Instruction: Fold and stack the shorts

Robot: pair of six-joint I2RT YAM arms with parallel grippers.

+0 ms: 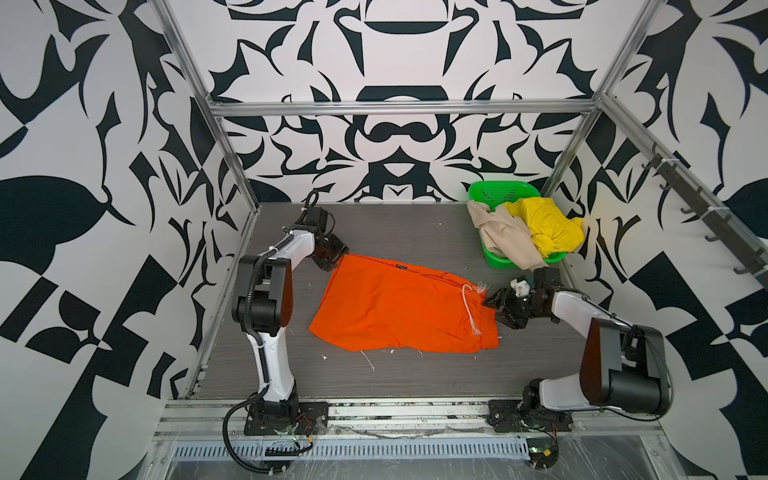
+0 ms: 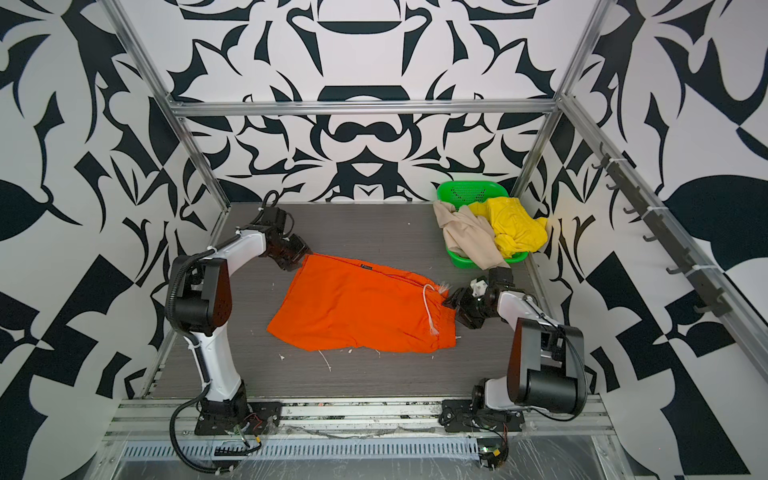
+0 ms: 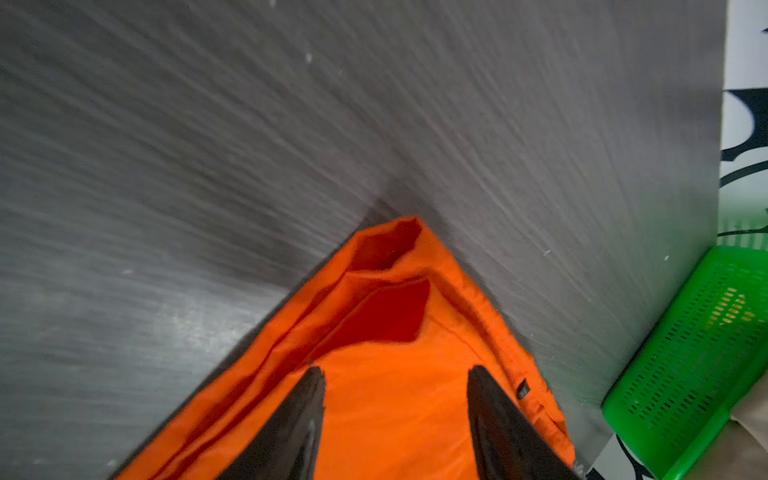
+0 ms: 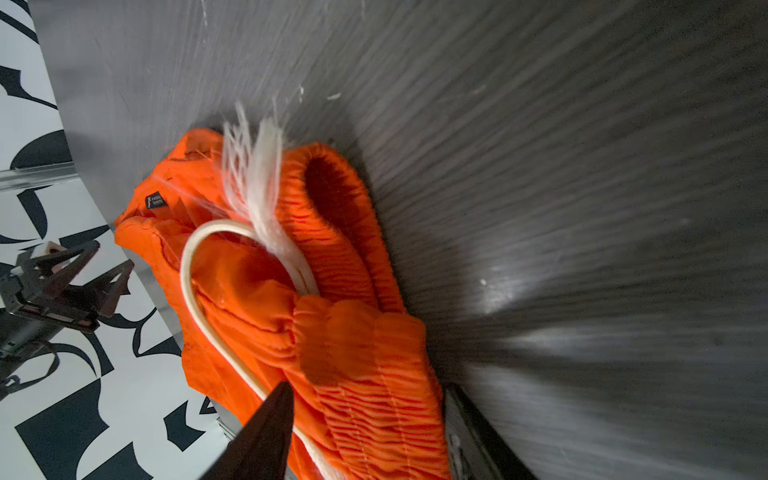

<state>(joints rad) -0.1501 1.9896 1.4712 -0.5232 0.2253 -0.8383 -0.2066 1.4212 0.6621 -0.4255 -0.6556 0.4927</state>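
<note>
Fingers (image 3: 299,415) apart, the left end effector (image 3: 397,370) sits over the far left corner of the orange shorts (image 1: 399,311), which lie spread flat in the middle of the gray table (image 1: 395,232). The right end effector (image 1: 493,309), likewise parted, straddles the gathered elastic waistband (image 4: 374,353) at the shorts' right edge, beside the white drawstring (image 1: 467,307). Whether it presses the cloth cannot be told. At the far right of the table, a green perforated basket (image 1: 496,190) holds the beige shorts (image 1: 503,237) and the yellow shorts (image 1: 544,224). Both are crumpled and spill over its rim.
</note>
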